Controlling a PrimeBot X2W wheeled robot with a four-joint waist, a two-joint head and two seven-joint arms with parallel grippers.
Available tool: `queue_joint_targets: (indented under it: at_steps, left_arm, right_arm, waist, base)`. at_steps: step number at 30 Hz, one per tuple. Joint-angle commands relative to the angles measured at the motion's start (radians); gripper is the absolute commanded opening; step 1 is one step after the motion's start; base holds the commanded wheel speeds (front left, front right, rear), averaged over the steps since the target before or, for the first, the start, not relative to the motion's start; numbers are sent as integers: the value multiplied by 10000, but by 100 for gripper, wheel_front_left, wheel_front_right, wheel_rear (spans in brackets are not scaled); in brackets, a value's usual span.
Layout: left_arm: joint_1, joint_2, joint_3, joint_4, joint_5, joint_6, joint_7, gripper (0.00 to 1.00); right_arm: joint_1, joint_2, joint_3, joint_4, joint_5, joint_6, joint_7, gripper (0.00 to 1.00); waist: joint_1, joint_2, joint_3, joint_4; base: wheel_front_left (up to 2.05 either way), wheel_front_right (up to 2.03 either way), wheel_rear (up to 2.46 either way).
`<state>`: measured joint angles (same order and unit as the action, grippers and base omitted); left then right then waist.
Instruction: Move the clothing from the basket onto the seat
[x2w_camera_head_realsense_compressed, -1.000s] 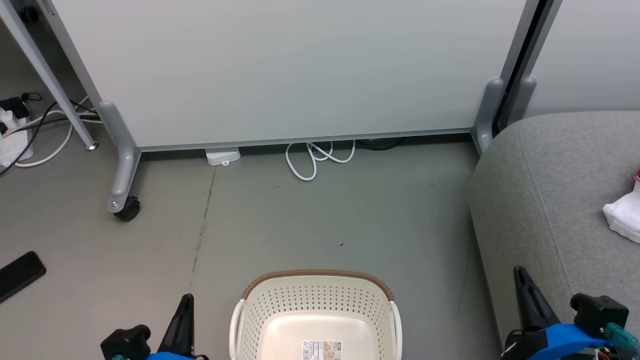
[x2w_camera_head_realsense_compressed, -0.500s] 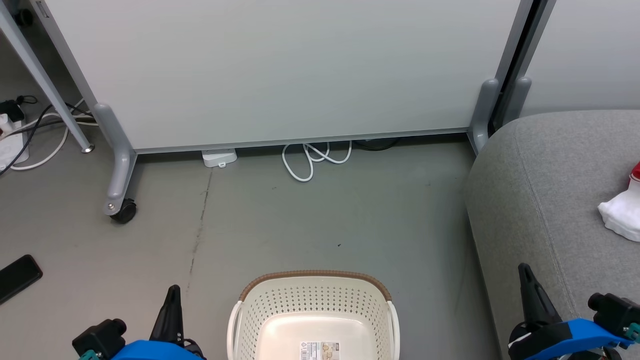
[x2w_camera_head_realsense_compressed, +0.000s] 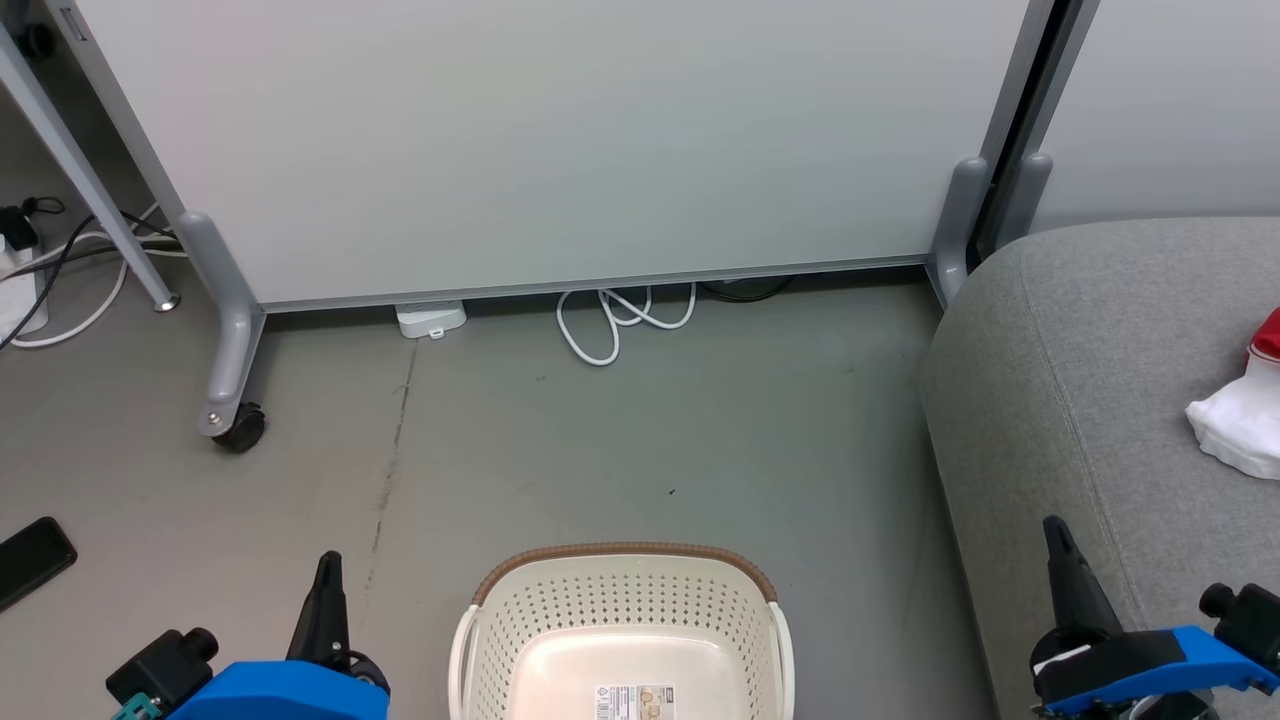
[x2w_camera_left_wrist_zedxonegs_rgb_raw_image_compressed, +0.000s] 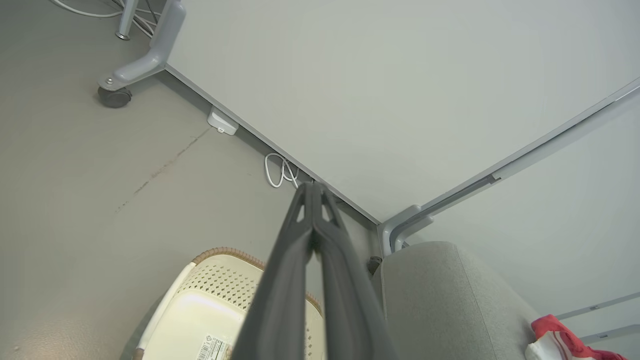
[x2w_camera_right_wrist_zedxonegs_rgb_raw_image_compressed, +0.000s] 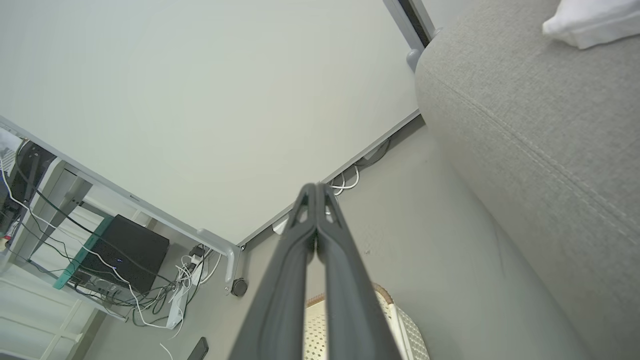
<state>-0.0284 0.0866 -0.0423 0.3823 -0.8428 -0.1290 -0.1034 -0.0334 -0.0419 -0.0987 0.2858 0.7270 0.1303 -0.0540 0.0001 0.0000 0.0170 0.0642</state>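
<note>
The red-and-white clothing (x2w_camera_head_realsense_compressed: 1240, 425) lies on the grey seat (x2w_camera_head_realsense_compressed: 1060, 400), well apart from the cream basket (x2w_camera_head_realsense_compressed: 620, 600), which stands on the floor (x2w_camera_head_realsense_compressed: 700, 430) beside the seat. The left claw (x2w_camera_head_realsense_compressed: 327, 570) and right claw (x2w_camera_head_realsense_compressed: 1055, 535) flank the basket, each with its fingers pressed together, gripping nothing.

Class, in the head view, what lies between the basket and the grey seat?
A strip of bare grey floor lies between the basket and the seat, with nothing on it. The head view shows this.
</note>
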Motion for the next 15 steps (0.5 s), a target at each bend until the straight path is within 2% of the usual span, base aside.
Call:
queue_joint_targets:
  at_steps: [1, 15]
  left_arm:
    - [-317, 12, 127, -202, -346, -9, 89, 0]
    - [-441, -70, 452, -471, -1947, -13, 553, 0]
  right_arm:
    - [-313, -60, -24, -170, 406, 4, 66, 0]
    - [-425, -73, -54, -234, 2254, 4, 424, 0]
  waist:
    - [0, 0, -3, -12]
    - [-1, 0, -25, -112]
  base:
    - [0, 0, 0]
    - [0, 0, 0]
